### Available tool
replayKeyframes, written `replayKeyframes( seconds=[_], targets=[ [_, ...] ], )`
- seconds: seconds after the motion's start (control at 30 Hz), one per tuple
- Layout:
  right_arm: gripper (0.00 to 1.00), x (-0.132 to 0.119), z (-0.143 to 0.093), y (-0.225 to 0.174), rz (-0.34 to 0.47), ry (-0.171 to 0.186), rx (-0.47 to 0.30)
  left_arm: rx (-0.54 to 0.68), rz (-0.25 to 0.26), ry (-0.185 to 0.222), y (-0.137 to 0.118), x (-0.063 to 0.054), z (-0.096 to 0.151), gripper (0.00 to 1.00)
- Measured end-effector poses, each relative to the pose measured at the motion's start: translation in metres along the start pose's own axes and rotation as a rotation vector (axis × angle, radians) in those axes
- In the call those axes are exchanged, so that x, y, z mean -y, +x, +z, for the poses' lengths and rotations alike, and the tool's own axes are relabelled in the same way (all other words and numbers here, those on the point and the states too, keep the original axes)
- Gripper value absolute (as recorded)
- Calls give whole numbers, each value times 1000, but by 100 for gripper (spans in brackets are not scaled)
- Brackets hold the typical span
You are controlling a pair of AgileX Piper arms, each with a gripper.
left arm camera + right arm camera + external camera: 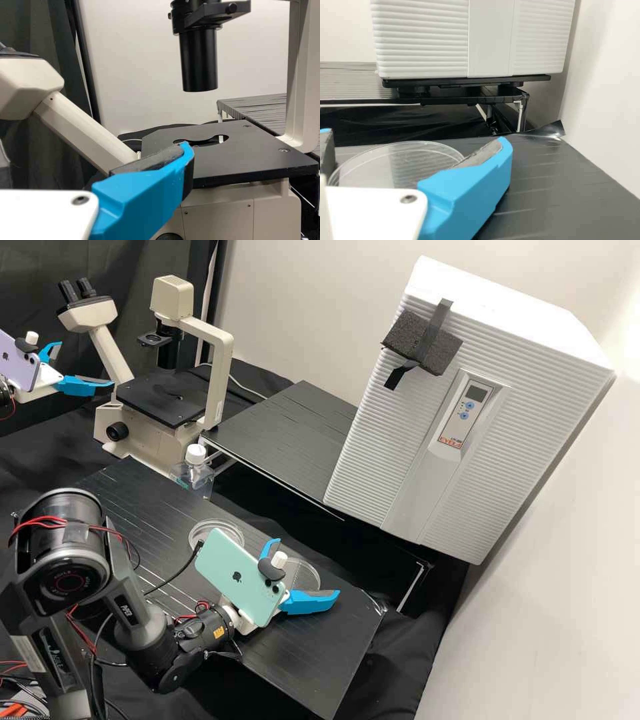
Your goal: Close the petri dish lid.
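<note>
Black tabletop [280, 667] runs below a white cabinet [467, 400], microscope [160, 400] at its far left end. Two clear round pieces on it. Nearer disc [303, 573]: close to the far edge, toward the far right corner. Second dish [217, 533]: further left along that same far edge, about mid-length. Which is lid and which is base: cannot tell.

Right gripper [308, 567]: fingers at the nearer disc. Disc lies directly ahead, between the fingers and reaching toward the far edge; contact with either finger cannot be told. Round outline, so no long axis; what counts is centring across its width. Left gripper [86, 363]: fingers apart, by the microscope, well apart from both pieces. Right arm is clearly nearer.

Judgement: disc is the piece to be carried; whether it is gripped yet cannot be told. If the disc is the lid, have the grip square on its rim, lift level, carry leftward over the dish. Risk: low smooth rim slips or tips.
</note>
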Motion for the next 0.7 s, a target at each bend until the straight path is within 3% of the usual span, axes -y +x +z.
replayKeyframes(
  seconds=[0.27,0.4,0.47,0.7],
  targets=[
    [0,1,0,1,-7,10,1,0,0,0,0,0,0,100],
    [0,-2,-3,1,0,43,-16,0,0,0,0,0,0,100],
    [0,-5,-6,-2,-4,79,-29,0,0,0,0,0,0,100],
    [0,-14,-31,-13,-6,123,-167,0,0,0,0,0,0,100]
  ],
)
